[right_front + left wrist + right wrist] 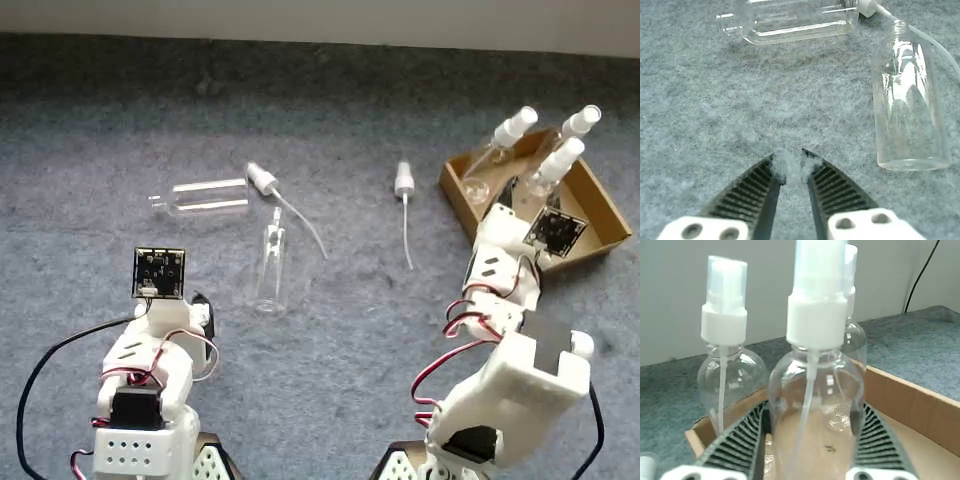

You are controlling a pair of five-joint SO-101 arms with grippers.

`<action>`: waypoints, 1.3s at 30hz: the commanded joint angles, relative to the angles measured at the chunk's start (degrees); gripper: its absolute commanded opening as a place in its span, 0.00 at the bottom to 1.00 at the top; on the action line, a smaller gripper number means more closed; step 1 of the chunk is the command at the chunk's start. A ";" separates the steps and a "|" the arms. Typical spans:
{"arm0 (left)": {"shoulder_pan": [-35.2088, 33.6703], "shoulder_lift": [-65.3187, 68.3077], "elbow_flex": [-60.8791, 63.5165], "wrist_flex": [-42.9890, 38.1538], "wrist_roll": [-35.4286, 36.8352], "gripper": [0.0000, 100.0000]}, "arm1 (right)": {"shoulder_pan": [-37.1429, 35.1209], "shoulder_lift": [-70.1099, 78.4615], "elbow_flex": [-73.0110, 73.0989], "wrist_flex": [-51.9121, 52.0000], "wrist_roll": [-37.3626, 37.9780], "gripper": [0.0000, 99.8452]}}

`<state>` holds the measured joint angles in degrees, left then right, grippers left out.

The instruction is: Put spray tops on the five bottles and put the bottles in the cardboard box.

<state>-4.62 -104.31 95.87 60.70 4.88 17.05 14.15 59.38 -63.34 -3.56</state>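
Overhead, I see a grey felt counter. At 2 o'clock sits the cardboard box, with three bottles standing in it, spray tops on: the near bottle and two far bottles behind it. My right arm stretches into the box, with the right pincer at the near bottle. At about 10 o'clock from centre lies the crosswise bottle, uncapped, neck pointing to 9 o'clock. A loose spray top lies just beside its base, its thin tube trailing toward 5 o'clock. At 6 o'clock from that, the lengthwise bottle, also uncapped, lies with its neck toward 12 o'clock. A second spray top lies between these bottles and the box, tube pointing to 6 o'clock. My left arm sits at 7 o'clock.

From the left wrist, the left pincer hangs low over the counter, fingers spread only a crack, pinching nothing. Beyond it lie the lengthwise bottle, base nearest, and farther off the crosswise bottle.

From the right wrist, the right pincer is pressed against both sides of the near bottle, which stands upright inside the cardboard box. The far bottles stand behind it.
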 commanded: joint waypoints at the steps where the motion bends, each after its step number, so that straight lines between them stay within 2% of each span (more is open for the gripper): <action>1: -0.04 -0.13 1.19 0.18 -0.35 0.01 | -0.75 0.04 -3.82 -1.45 -0.18 0.13; 15: -0.04 -0.13 1.19 0.18 -0.35 0.01 | -2.95 6.90 -9.54 -1.45 -0.09 0.13; 39: -0.04 -0.13 1.19 0.09 -0.35 0.01 | -2.86 7.34 -9.54 -1.36 0.09 0.14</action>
<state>-4.62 -104.31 95.87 60.70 4.88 14.86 21.98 52.53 -63.34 -3.65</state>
